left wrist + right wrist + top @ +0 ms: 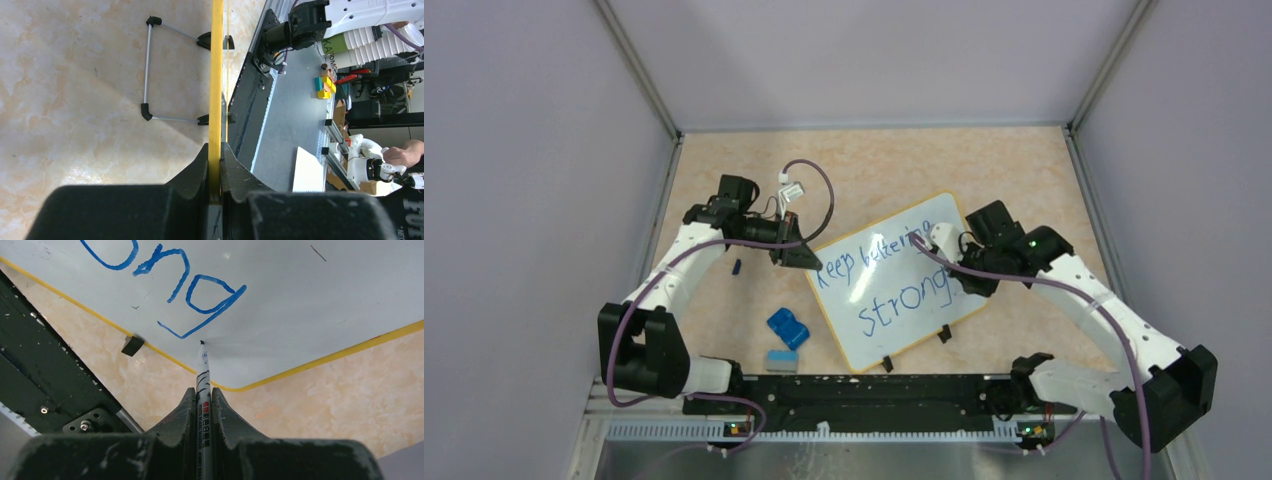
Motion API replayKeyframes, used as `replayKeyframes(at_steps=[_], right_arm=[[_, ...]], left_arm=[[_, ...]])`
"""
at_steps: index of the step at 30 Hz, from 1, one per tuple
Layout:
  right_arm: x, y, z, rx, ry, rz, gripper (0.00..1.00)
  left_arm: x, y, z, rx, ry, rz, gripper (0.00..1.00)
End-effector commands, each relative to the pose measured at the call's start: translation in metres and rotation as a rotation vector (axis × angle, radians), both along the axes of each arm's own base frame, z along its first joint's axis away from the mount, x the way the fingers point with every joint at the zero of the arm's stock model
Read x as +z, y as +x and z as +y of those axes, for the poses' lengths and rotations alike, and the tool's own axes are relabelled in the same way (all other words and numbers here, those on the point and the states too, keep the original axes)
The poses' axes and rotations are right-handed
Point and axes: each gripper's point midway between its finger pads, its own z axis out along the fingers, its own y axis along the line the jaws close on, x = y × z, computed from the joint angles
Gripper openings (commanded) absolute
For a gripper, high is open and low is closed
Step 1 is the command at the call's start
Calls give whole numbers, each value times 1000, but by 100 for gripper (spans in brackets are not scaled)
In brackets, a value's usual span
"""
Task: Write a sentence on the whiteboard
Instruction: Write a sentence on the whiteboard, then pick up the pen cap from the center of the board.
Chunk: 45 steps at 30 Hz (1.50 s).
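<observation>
The whiteboard (894, 330), white with a yellow-orange rim, lies tilted mid-table with two black clips on its near edge. The blue sentence (894, 285) reads "keep bettering" above a larger "strong". My left gripper (809, 262) is shut on the board's upper-left rim (215, 100), seen edge-on between the jaws. My right gripper (972, 283) is shut on a whiteboard marker (203, 390). Its tip (202, 343) sits just off the tail of the "g" (210, 305), close to the board surface; contact is unclear.
A blue eraser (788, 328) and a small grey-blue block (781, 361) lie left of the board, with a small dark cap (737, 267) farther left. A wire stand (150, 70) sticks out behind the board. The black base rail (864, 392) runs along the near edge.
</observation>
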Motion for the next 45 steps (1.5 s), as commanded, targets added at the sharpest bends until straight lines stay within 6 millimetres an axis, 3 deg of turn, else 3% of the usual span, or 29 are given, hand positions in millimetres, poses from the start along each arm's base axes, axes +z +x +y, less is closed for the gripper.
replayKeyframes(at_steps=[1,8,13,19,23,29,33,37,42,45], right_arm=[[-2,19,-5,-45,-26,-68,0],[-6,21,-10,-54,-54,-75,0],[8,20,-3,-36,-8,-81,0],[52,5,27,53,179,-79,0],[79,-3,40,101,272,-82,0],[122,3,62,107,417,-144,0],[148,12,74,85,500,-175,0],[172,25,84,43,589,-203,0],[186,38,91,-18,666,-191,0],[189,46,93,-42,687,-189,0]], left_arm=[[-23,6,3,-7,93,-73,0],[-24,8,3,-8,91,-68,0],[-22,7,3,-9,87,-72,0],[-15,5,2,-13,71,-87,29],[-8,6,2,-5,63,-104,42],[23,8,7,20,-8,-167,62],[48,32,33,145,-34,-252,67],[64,67,76,317,67,-361,71],[37,87,136,498,271,-321,69],[9,92,174,591,431,-295,67]])
